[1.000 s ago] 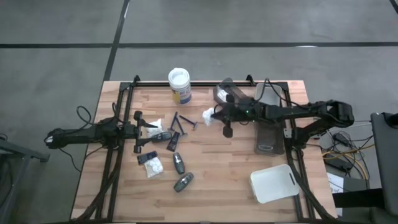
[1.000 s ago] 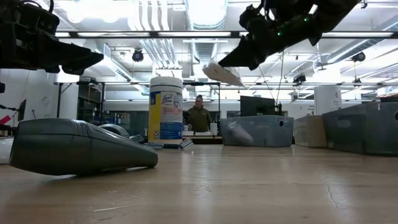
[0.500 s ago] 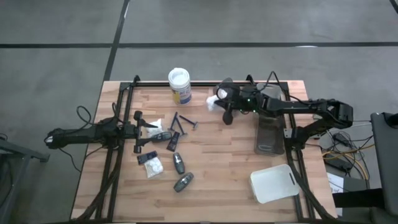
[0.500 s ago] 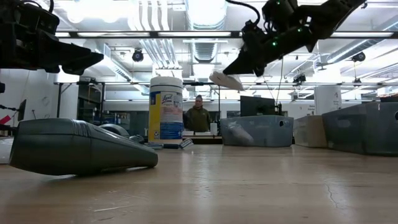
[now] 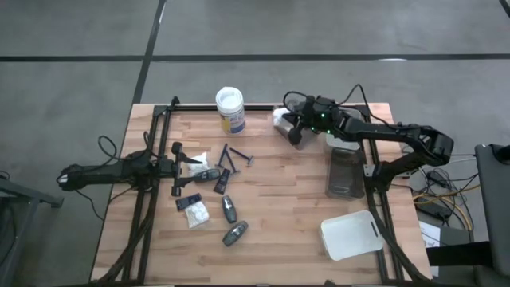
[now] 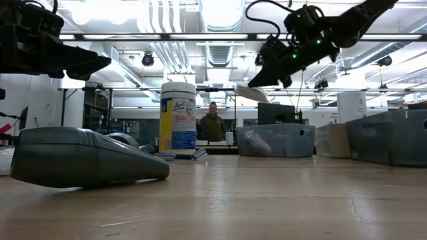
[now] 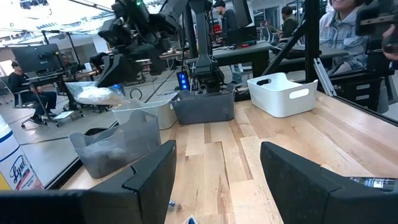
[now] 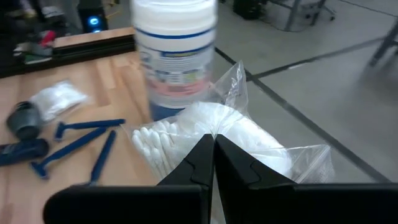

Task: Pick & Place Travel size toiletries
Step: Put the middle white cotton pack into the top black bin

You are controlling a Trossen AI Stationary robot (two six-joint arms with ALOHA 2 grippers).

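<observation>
Right gripper (image 8: pixel 213 163) pinched tight on a white puffy packet (image 8: pixel 217 134), held up in the air near the table's far edge. Farther off, jar (image 5: pixel 229 108). Left gripper (image 7: pixel 214 180) spread wide over the toiletries (image 5: pixel 209 191).

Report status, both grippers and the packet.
Right gripper shut on clear plastic packet of white cotton swabs, airborne near grey trays. Left gripper open, waiting by toiletries. Nothing obstructing.

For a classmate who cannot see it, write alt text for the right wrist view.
The right gripper is shut on a clear bag of cotton swabs, held above the wooden table. Beyond it stand a white jar, with blue razors and a small packet lying nearby.
</observation>
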